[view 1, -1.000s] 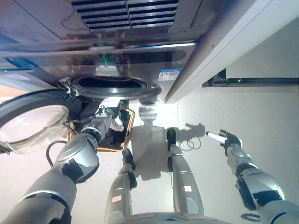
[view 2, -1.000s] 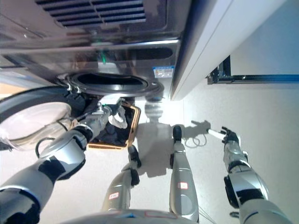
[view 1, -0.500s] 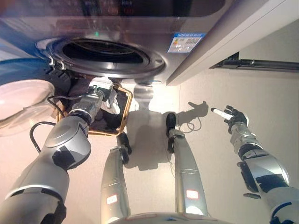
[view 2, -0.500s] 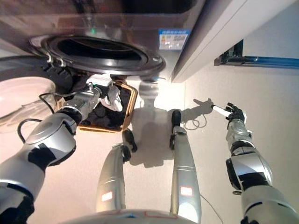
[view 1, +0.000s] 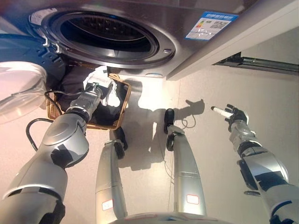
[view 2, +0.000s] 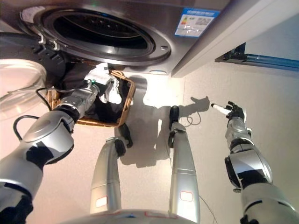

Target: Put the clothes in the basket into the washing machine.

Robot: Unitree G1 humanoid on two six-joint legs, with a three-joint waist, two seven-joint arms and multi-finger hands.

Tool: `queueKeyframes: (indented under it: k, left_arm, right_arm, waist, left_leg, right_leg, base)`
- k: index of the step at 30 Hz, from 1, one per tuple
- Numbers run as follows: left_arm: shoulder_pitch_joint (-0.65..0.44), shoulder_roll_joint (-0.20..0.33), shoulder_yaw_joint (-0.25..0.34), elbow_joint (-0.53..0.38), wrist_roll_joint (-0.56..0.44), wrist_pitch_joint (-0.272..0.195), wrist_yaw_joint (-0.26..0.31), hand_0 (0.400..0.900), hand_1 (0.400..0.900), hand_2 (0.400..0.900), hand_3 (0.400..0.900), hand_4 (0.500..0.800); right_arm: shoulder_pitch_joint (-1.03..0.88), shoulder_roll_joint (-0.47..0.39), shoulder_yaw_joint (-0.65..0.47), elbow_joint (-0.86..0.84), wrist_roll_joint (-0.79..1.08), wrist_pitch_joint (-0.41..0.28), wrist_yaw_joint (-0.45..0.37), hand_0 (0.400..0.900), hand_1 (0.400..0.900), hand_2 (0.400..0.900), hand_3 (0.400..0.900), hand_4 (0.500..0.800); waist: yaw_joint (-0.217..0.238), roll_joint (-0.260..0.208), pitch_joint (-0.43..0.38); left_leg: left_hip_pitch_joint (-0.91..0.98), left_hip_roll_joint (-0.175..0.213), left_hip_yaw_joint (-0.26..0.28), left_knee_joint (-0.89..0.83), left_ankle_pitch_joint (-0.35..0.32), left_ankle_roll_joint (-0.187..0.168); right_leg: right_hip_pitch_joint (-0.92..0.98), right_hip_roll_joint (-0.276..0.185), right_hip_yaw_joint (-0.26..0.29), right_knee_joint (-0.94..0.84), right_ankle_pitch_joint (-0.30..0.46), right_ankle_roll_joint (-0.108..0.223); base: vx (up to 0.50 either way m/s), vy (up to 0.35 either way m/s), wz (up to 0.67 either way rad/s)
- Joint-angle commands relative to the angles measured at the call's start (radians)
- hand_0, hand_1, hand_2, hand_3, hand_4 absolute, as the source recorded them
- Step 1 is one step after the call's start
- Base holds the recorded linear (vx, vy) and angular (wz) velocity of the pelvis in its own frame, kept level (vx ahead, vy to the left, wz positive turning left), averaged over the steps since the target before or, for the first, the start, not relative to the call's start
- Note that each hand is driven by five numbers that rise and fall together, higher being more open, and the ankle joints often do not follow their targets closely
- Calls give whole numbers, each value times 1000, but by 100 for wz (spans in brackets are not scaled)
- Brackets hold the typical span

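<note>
The washing machine stands at the top with its round drum opening uncovered and its glass door swung open to the left. A wicker basket sits on the floor below the opening, with dark clothes inside. My left hand is over the basket's far side, shut on a white cloth that it holds just above the rim, below the drum opening. My right hand is open and empty out to the right, above the floor.
A pale cabinet side runs beside the machine on the right, with a dark gap at its foot. The open door takes up the room to the left of the basket.
The whole view has shifted as the camera moved closer to the machine. My left hand keeps hold of the white cloth at the basket. My right hand stays out to the right.
</note>
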Motion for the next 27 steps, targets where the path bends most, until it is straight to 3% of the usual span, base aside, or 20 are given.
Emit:
queueKeyframes:
  k: [1, 8, 9, 10, 27]
  left_arm:
    - [-77, 23, -14, 66, 19, 37, 42, 900, 900, 900, 900, 800]
    - [-88, -10, 12, 65, -15, 39, 84, 900, 900, 900, 900, 800]
    - [-85, -16, 15, 67, -19, 39, 89, 543, 543, 543, 543, 586]
    - [-82, -22, 22, 68, -25, 37, 98, 400, 400, 400, 400, 500]
    - [-41, -91, 72, 41, -73, 17, 194, 400, 400, 400, 400, 500]
  right_arm:
    - [-98, -35, 77, 39, 34, -57, -74, 900, 900, 900, 900, 800]
    - [-118, 21, 100, 49, 31, -58, -95, 900, 900, 900, 900, 800]
    - [-113, 32, 101, 49, 30, -60, -96, 900, 900, 900, 900, 800]
    - [-111, 42, 101, 48, 27, -63, -100, 900, 900, 900, 900, 800]
    - [-54, 98, 128, 16, -7, -113, -114, 900, 900, 900, 900, 800]
  waist:
    - [4, -5, 1]
    - [6, -1, 3]
    - [7, -1, 1]
    - [7, -1, -3]
    - [12, 16, -60]
  left_leg:
    - [21, -28, -25, -65, -25, -46]
    - [-46, -48, -22, -26, -33, -34]
    - [-51, -51, -23, -26, -32, -34]
    - [-51, -52, -23, -29, -33, -33]
    - [20, -57, -42, -166, 26, -49]
  right_leg:
    - [49, -45, 5, -26, -24, 43]
    - [-20, -54, 27, 20, -34, 37]
    - [-24, -53, 26, 19, -33, 36]
    - [-27, -53, 28, 16, -33, 35]
    - [31, -34, 22, -84, -3, 32]
  base:
    - [15, 65, 0]
    - [36, 45, 1]
    - [41, 22, 2]
    - [35, 23, -2]
    - [4, -2, -1]
